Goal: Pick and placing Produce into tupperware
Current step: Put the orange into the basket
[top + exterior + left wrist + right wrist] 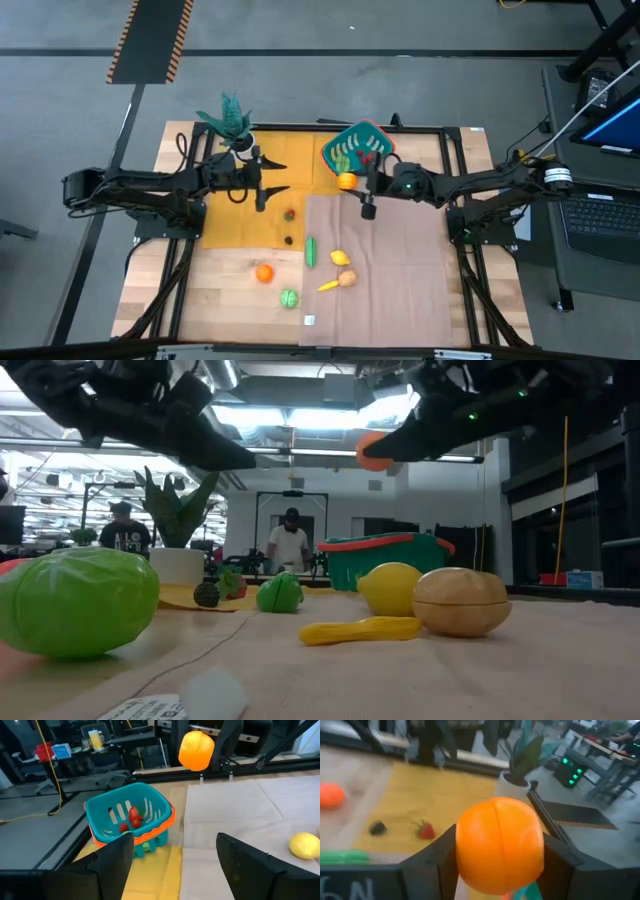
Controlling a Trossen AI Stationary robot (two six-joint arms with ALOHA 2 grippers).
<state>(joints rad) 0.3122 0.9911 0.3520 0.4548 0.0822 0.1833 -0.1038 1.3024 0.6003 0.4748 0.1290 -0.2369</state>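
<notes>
The teal tupperware (pixel 358 146) with an orange-red rim stands at the far middle of the table and has red produce (pixel 133 817) inside. My right gripper (pixel 352 184) hangs just near of it, shut on an orange round fruit (pixel 499 845). My left gripper (pixel 280 176) hovers open and empty to the left, pointing toward the tupperware (pixel 130 820). Loose on the table lie a strawberry (pixel 290 213), a green cucumber (pixel 311 250), a lemon (pixel 340 258), an orange (pixel 263 272) and a green cabbage (pixel 289 297). My right gripper pinches the orange fruit between its two fingers, one on each opposite side (pixel 465 845). The fingers reach in nearly level from the table's right side. The fruit (pixel 372 452) is lifted well clear of the table, beside the tupperware's near rim.
A teal potted plant (pixel 232 120) in a white pot stands at the far left, close behind my left gripper. A yellow mat (pixel 240 225) and a beige cloth (pixel 400 270) cover the table. A potato (pixel 347 279) and a yellow piece (pixel 328 286) lie near the front.
</notes>
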